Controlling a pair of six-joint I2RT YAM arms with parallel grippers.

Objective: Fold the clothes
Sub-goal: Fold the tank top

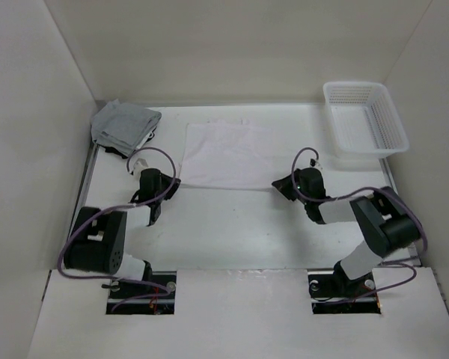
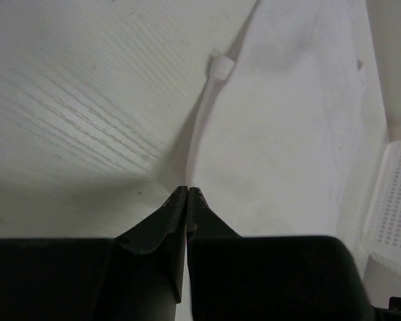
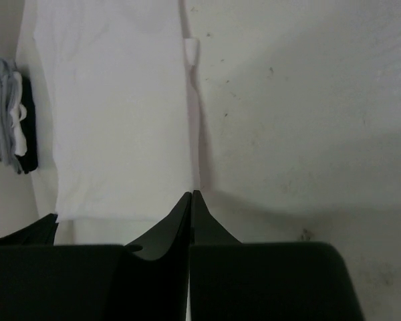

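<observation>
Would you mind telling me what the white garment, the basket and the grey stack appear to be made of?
The white garment looks like thin, soft, matte fabric, perhaps cotton knit: it lies limp with faint creases. The basket seems white plastic, slightly glossy, given its moulded lattice walls. The grey stack is folded matte cloth, weave unclear.

a robotics lab cell: plain white walls (image 1: 247, 45), table-bolted arms (image 1: 97, 247)

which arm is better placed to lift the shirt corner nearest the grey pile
Left. The left fingers are closed right on the near hem of the shirt at the corner on the grey pile side. The right fingers are closed at the opposite near corner, on the basket side.
</observation>
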